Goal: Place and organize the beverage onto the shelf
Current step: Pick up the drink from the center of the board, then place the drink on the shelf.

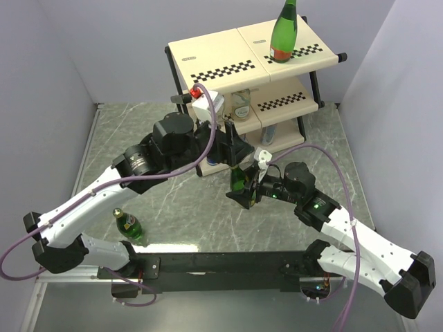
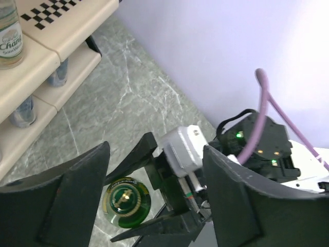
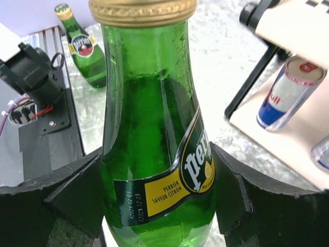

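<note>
Top external view, read from the left: a green glass bottle with a yellow label (image 1: 128, 225) stands alone near the near-left corner of the grey marbled worktop (image 1: 187, 214), not yet shelved. Next comes the left gripper (image 1: 232, 146), hanging in front of the shelf with its black fingers (image 2: 77, 200) apart and nothing between them. The left wrist view looks down past them onto a gold cap. That cap belongs to a second green glass bottle with a yellow label (image 3: 154, 154), upright around the middle of the worktop; whether its base rests there cannot be told. The right gripper (image 1: 243, 192) is clamped on it, a pad against each side at label height. At the far edge stands the three-tier cream shelf with checkered strips (image 1: 208, 55). It carries a clear glass bottle (image 2: 10, 36) on the middle tier, slim silver-and-blue cans (image 3: 288, 92) on the bottom tier and a third green bottle (image 1: 284, 31) on the top tier's right panel.

The step in hand looks like carrying the gripped bottle to the shelf. Done well, that means keeping it upright and letting the left arm clear the path first. The bottle should be lifted over the tier's front edge rather than dragged, then set base-flat beside its match before the jaws part. Smooth glass may slip or tip.
</note>
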You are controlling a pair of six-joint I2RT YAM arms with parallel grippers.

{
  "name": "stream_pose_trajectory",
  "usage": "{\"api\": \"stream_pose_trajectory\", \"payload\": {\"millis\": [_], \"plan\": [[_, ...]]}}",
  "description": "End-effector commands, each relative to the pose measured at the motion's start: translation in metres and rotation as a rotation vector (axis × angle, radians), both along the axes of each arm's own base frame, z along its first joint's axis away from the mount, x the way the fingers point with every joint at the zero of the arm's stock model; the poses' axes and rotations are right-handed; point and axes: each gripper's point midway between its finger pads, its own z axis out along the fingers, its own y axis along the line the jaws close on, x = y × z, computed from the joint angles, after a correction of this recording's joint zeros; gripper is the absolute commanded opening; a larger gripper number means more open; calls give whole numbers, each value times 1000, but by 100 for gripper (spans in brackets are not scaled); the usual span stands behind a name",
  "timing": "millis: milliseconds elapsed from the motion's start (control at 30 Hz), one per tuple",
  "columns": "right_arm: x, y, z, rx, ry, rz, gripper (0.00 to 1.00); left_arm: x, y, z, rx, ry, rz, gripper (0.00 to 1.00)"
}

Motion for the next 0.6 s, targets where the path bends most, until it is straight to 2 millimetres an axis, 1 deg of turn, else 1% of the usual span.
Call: {"api": "stream_pose_trajectory", "payload": {"millis": [0, 33, 67, 133, 167, 233, 267, 333, 433, 533, 567], "plan": [[-3, -3, 72, 154, -162, 18, 0, -6, 8, 44, -95, -79, -4, 79], [-2, -6, 74, 155, -163, 9, 0, -3, 14, 46, -86, -86, 25, 80], [-2, -8, 75, 158, -163, 6, 0, -5, 22, 55, -92, -111, 38, 80], [0, -12, 78, 158, -164, -2, 0, -5, 33, 61, -88, -134, 68, 83], [1, -14, 79, 157, -164, -5, 0, -6, 44, 68, -92, -159, 90, 84], [4, -17, 79, 151, -160, -19, 0, -8, 54, 72, -92, -175, 107, 86], [5, -19, 83, 154, -164, -19, 0, -11, 62, 74, -86, -192, 115, 87], [6, -22, 84, 146, -157, -25, 0, -15, 69, 73, -71, -202, 113, 87], [9, -30, 91, 120, -163, -40, 0, -23, 76, 61, -44, -204, 91, 88], [12, -41, 100, 99, -179, -53, 0, -29, 82, 44, -13, -195, 78, 89], [14, -44, 104, 94, -183, -65, 0, -28, 85, 33, 9, -190, 85, 89]]}}
